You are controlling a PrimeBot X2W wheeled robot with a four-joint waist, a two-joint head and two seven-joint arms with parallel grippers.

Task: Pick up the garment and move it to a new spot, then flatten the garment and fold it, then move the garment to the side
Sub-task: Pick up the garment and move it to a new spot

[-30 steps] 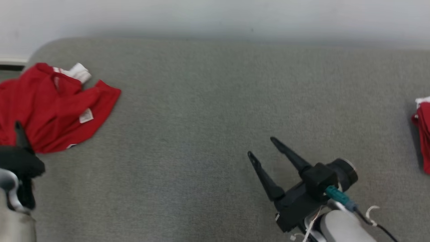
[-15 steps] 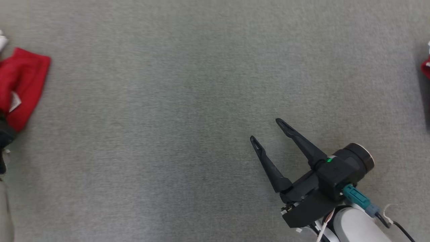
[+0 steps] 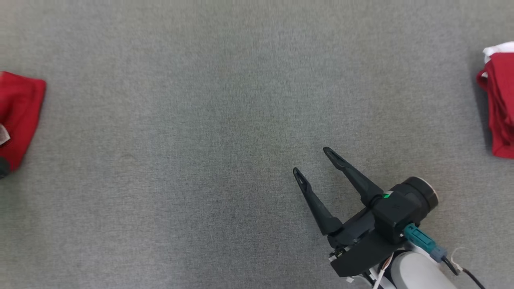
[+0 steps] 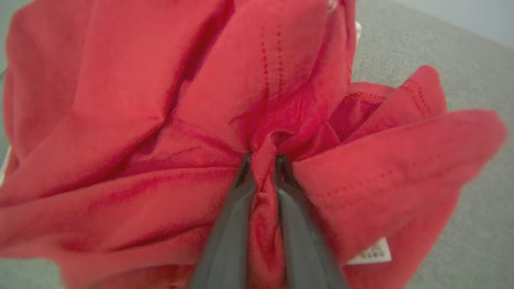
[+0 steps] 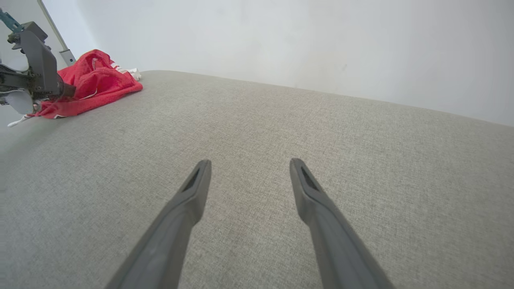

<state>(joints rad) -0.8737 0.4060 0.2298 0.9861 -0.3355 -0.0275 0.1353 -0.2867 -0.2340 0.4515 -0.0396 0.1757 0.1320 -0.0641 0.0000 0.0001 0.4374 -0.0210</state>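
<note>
I am looking down from the head camera at a wide grey woven upholstered surface (image 3: 200, 140). The crumpled red cloth garment (image 3: 18, 116) lies at the far left edge of that view, partly cut off by the frame. Through the left wrist camera I see the left gripper (image 4: 263, 160) with its two dark fingers drawn close together. They pinch a narrow ridge of the red cloth between them, and the fabric bunches up in thick folds on both sides and above. Rows of stitching run along the folds, and a small white sewn-in label (image 4: 371, 252) shows at the lower right of that view; its print is too blurred to read. From the right wrist camera the same garment sits on the surface at the far left, close to a plain white wall (image 5: 281, 40), with a bit of white trim at its far end. The right gripper (image 3: 310, 160) hangs over bare grey surface at the lower right of the head view. Its long dark fingers are spread wide with nothing between them, and it is well apart from the garment. At the far right edge of the head view lies a second red cloth bundle (image 3: 500, 104) with a white patch at its top.
</note>
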